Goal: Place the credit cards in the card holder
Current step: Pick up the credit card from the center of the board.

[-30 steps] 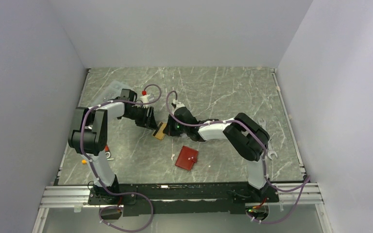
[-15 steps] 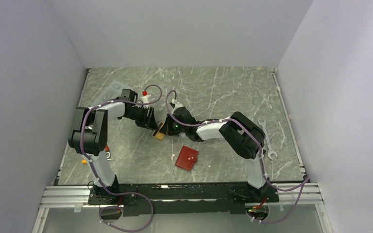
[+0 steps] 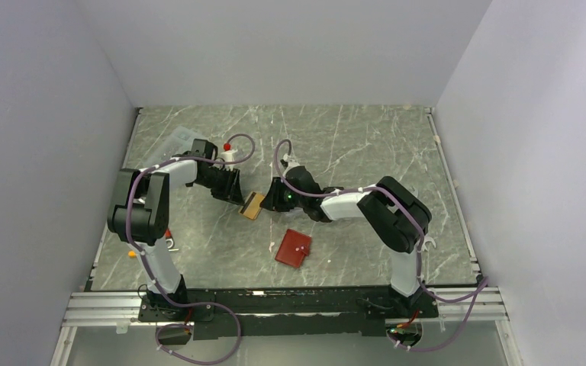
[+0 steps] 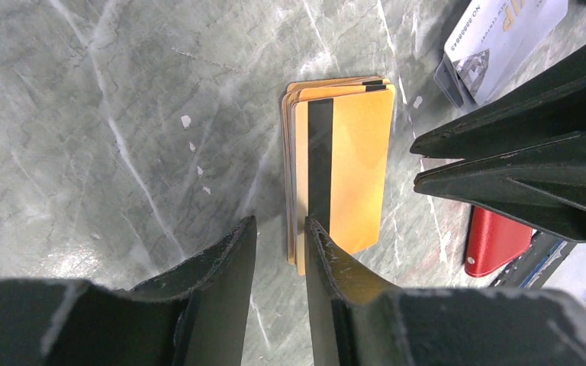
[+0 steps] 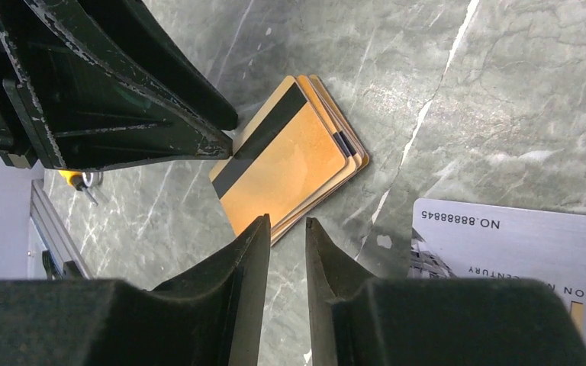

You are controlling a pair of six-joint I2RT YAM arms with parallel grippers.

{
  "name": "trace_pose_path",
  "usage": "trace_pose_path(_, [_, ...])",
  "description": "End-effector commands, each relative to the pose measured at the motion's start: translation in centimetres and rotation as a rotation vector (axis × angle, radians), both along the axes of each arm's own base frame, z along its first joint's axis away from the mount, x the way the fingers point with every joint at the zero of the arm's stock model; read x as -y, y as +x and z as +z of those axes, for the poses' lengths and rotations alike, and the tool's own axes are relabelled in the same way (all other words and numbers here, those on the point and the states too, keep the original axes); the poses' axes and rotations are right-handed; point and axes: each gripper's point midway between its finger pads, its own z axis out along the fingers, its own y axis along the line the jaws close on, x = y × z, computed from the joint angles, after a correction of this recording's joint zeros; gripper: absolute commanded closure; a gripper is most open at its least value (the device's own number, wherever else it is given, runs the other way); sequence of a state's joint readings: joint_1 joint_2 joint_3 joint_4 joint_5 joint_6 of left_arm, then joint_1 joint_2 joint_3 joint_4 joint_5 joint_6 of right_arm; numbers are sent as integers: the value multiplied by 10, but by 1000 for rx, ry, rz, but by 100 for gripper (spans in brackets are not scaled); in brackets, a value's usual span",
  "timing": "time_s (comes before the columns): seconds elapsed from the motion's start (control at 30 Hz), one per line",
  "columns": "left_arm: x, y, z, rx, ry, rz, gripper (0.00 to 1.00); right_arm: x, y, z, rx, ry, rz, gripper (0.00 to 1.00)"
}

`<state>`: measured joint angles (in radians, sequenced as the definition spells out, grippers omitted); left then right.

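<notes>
Your left gripper sat low over the table with its jaws a narrow slit apart and nothing between them; their tips hung at the near edge of the gold cards. That stack lay flat near the middle of the table, slightly fanned, the top card showing its dark stripe. In the top view the stack rested between your two grippers, the left one just to its left and the right one just to its right.

Your right gripper was likewise only slightly parted and held nothing. Its tips hovered beside the stack's lower corner, and whether they touched it could not be told from the wrist view. The left gripper's dark fingers showed across from it, at the stack's striped end.

A silver card with printed numbers lay flat on the table, just beside the gold stack and apart from it. The same card appeared at the top right of the left wrist view.

The holder lay closed on the table, well apart from the cards and nearer the arm bases, with its snap tab on top. A red sliver of it showed behind the right gripper's fingers in the left wrist view.
</notes>
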<state>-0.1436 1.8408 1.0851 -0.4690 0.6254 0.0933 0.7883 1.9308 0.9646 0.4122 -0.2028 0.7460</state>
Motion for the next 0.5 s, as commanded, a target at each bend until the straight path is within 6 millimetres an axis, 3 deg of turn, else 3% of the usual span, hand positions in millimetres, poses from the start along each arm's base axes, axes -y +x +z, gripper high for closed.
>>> trace_pose_path(0.0, [-9,3,0,28,60,-4,64,-8,4,18,24,55,7,73])
trace_pose_path(0.23, [-5,0,7,37,27,-21,58,-15,7,34,46,98,31,80])
trace_pose_path(0.47, [0,1,16,46,-11,-32,43,-19,13,18,23,71,28,86])
